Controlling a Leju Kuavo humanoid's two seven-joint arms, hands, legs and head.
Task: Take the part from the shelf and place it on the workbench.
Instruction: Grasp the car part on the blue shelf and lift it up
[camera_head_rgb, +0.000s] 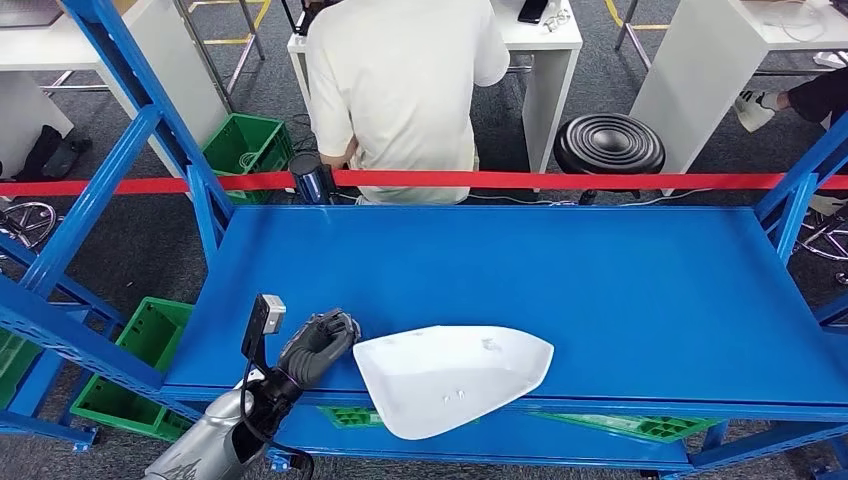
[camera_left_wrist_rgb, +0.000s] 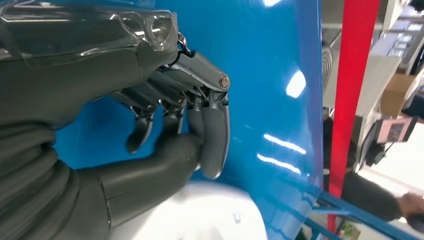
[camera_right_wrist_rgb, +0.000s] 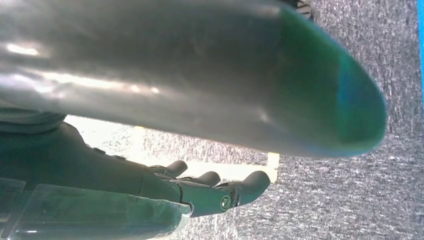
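Note:
A white curved shell part lies on the blue shelf, its near side hanging over the front edge. My left hand is at the part's left end. In the left wrist view the left hand has its fingers curled in against the thumb, and the thumb is above the end of the white part, not gripping it. My right hand hangs low over grey carpet with its fingers loosely stretched, holding nothing.
A red tape barrier runs behind the shelf. A person in a white shirt sits beyond it beside a black stool. Blue uprights frame the shelf on both sides. Green crates sit below on the left.

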